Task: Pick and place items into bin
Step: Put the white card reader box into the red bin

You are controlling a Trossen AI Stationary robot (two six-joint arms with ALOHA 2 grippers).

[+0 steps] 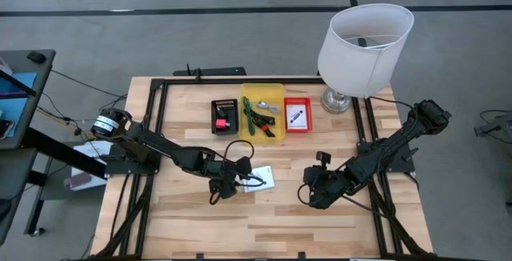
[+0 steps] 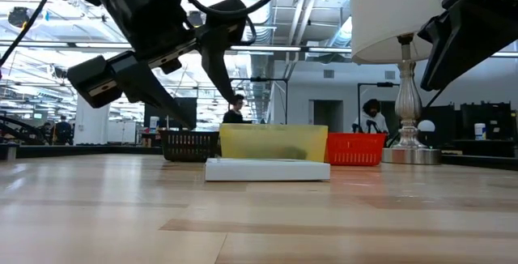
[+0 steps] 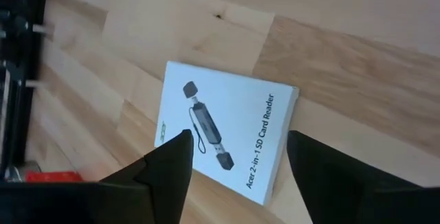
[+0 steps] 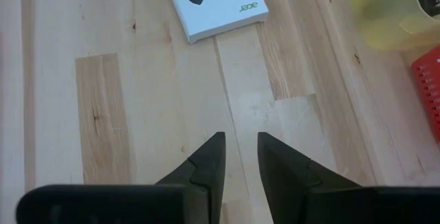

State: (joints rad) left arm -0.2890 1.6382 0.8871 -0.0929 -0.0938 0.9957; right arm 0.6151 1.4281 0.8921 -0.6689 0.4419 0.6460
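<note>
Now the left jaws (image 3: 237, 165) stand wide open just above a flat white card-reader box (image 3: 227, 135) printed with a black drawing and the words "Acer 2-in-1 SD Card Reader"; one dark finger (image 3: 168, 169) shows over the box's printed face and the other just past its long edge. Nothing is gripped. In the high view the left jaws (image 1: 232, 174) sit near the middle of the light wooden bench (image 1: 264, 225), with the white box (image 1: 262, 178) lying flat right beside them, and the low view shows the box (image 2: 267, 169) resting on the bench in front of the bins.

Further out, the right jaws (image 4: 240, 157) are nearly closed, a narrow gap between the fingers, holding nothing and hanging over bare wood; the same white box (image 4: 220, 1) shows beyond them. In the high view the right jaws (image 1: 314, 189) are to the right of the box and well apart from it.

Along the far side of the bench stand three bins side by side: a small black bin (image 1: 225, 115) with a pink-red cube (image 1: 222, 122) inside, a yellow bin (image 1: 264, 94) holding a green-handled tool (image 1: 250, 122) and a red-and-black tool (image 1: 263, 124), and a red bin (image 1: 298, 102) holding a white card with a black mark (image 1: 297, 118). A white-shaded lamp (image 1: 364, 45) stands at the far right corner.
</note>
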